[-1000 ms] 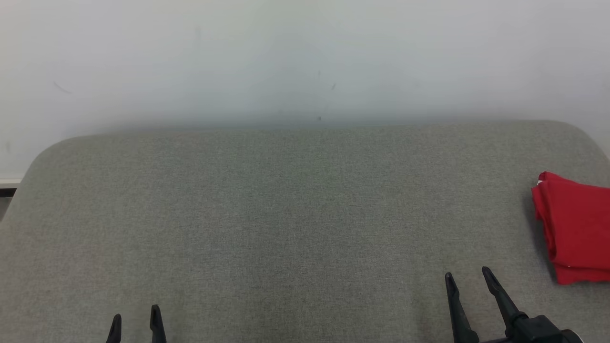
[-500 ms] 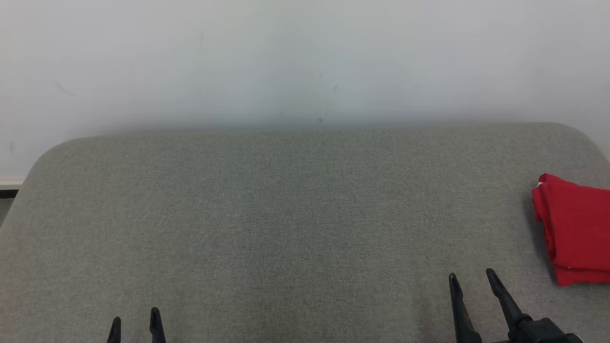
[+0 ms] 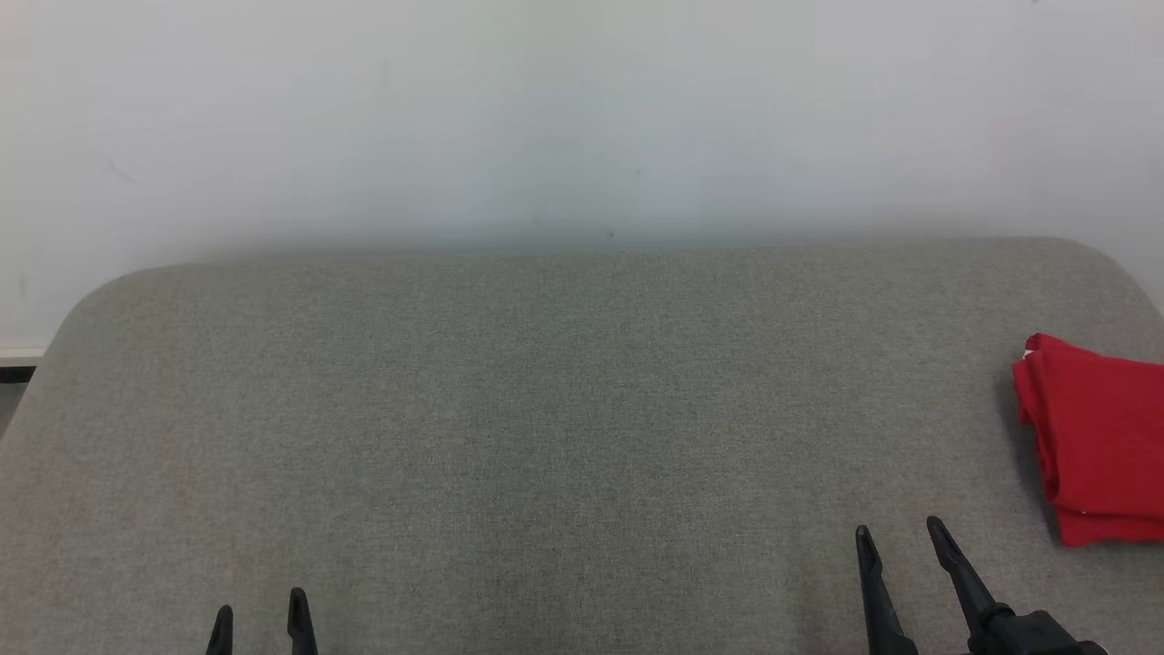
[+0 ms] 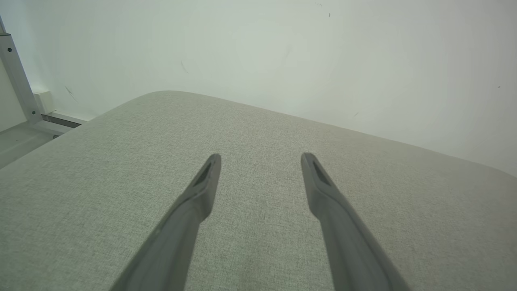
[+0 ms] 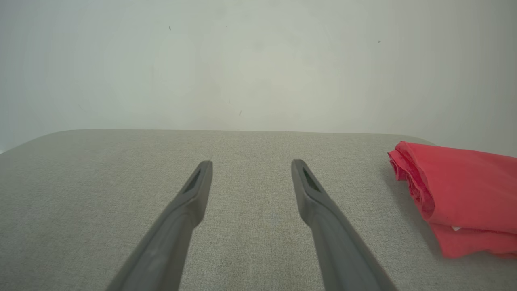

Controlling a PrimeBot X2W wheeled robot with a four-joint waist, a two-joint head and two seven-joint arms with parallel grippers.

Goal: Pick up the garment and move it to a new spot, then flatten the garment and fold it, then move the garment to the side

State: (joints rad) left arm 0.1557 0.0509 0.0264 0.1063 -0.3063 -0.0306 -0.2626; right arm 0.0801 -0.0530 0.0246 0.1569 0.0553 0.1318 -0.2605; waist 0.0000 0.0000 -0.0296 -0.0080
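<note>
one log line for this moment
garment: folded, right side of grey pad | left end effector: open, empty | right end effector: open, empty, apart from garment

head: cushion (image 3: 546,409) seen from above, toward far wall (image 3: 582,109) | wrists: held low, close, aimed wallward | shared by head and right wrist: garment (image 3: 1096,437) at right

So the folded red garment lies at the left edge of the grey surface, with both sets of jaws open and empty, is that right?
Not quite: the head view shows the red garment at the right edge of the grey surface; both sets of jaws are open and empty.
</note>
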